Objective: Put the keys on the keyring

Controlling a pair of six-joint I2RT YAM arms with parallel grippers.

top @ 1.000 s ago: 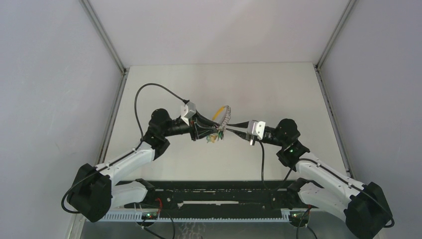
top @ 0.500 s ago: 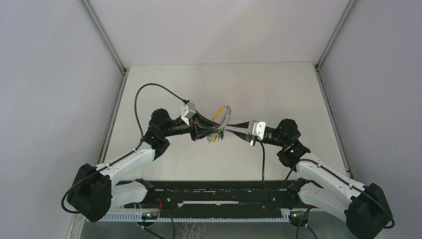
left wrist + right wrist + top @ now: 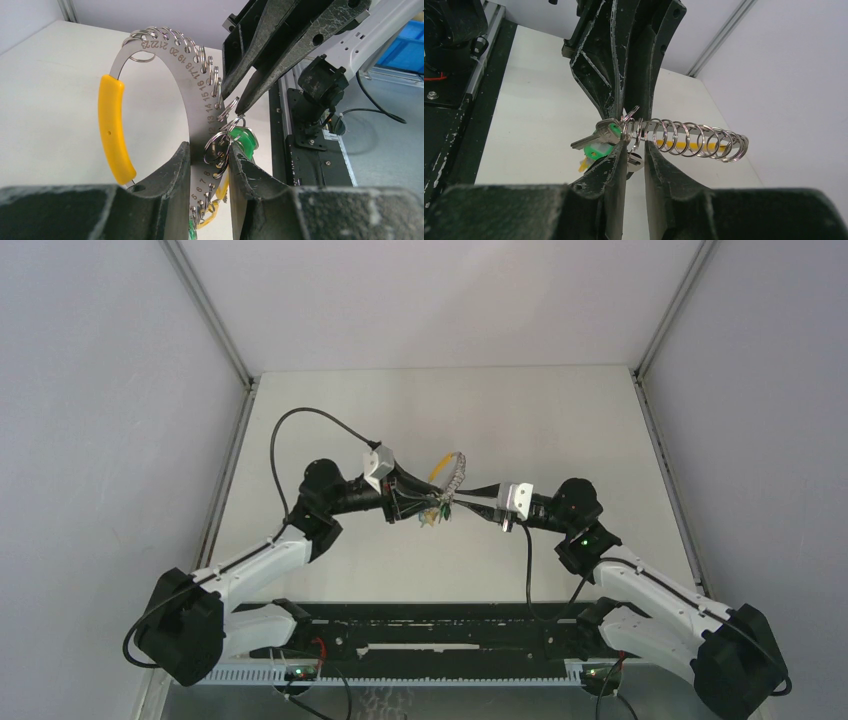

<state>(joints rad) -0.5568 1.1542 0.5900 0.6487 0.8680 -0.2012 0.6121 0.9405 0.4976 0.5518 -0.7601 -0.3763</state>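
Note:
The keyring (image 3: pixel 192 95) is a curved numbered metal plate lined with small split rings, with a yellow band (image 3: pixel 112 127). My left gripper (image 3: pixel 209 150) is shut on the plate's lower part and holds it above the table (image 3: pixel 452 472). From the right, my right gripper (image 3: pixel 636 145) meets the row of rings (image 3: pixel 689 137). Its fingers are nearly together at a split ring. A silver key (image 3: pixel 589 140) with a green tag (image 3: pixel 596 148) hangs from the plate beside the fingertips.
The white table (image 3: pixel 560 420) is walled by grey panels on three sides. A black rail (image 3: pixel 430 625) with the arm bases runs along the near edge. Both arms meet over the middle of the table.

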